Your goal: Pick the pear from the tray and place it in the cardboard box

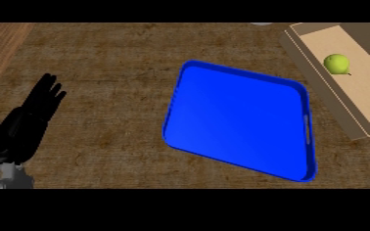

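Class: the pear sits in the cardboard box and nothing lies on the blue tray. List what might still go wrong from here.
1. The pear lies loose in the cardboard box, so a knock might roll it.
2. The box runs past the view's right edge, and the right hand is out of view; a hand moving there might clip its wall unseen.

On my screen the pear point(336, 63) lies on the floor of the cardboard box point(352, 93) at the far right, towards the box's far end. The blue tray point(239, 120) sits mid-counter, just left of the box and turned at an angle. My left hand point(33, 115) rests at the near left edge of the wooden counter point(108, 78), fingers straight and pointing up, well apart from the tray.
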Robot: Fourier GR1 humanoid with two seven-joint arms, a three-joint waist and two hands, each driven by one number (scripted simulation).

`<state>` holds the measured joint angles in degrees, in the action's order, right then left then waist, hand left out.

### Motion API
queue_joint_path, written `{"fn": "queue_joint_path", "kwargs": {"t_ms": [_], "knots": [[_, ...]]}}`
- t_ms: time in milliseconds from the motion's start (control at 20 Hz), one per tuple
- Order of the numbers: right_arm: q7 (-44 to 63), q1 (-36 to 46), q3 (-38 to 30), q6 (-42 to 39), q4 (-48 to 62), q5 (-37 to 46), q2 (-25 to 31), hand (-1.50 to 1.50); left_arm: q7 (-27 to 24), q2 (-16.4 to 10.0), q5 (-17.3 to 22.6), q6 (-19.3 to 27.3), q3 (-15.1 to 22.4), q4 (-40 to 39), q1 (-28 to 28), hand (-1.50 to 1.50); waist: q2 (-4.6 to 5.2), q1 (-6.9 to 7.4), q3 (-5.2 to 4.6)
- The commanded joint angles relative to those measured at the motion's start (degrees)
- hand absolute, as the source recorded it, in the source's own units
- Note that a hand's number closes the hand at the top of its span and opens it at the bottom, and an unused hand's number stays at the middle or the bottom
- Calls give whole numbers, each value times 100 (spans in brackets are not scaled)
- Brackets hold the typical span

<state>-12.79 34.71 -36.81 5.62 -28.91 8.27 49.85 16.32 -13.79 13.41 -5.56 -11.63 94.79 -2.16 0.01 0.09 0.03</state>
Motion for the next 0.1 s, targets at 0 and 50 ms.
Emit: {"fn": "queue_joint_path", "kwargs": {"t_ms": [0,50], "knots": [[-237,-114,46,-177,189,-79,147,-150,-205,343,-471,245,383,-196,-132,0,17,26,2],[-439,-341,-90,-310,360,-146,377,-150,262,159,-147,220,154,175,-158,0,14,35,4]]}}
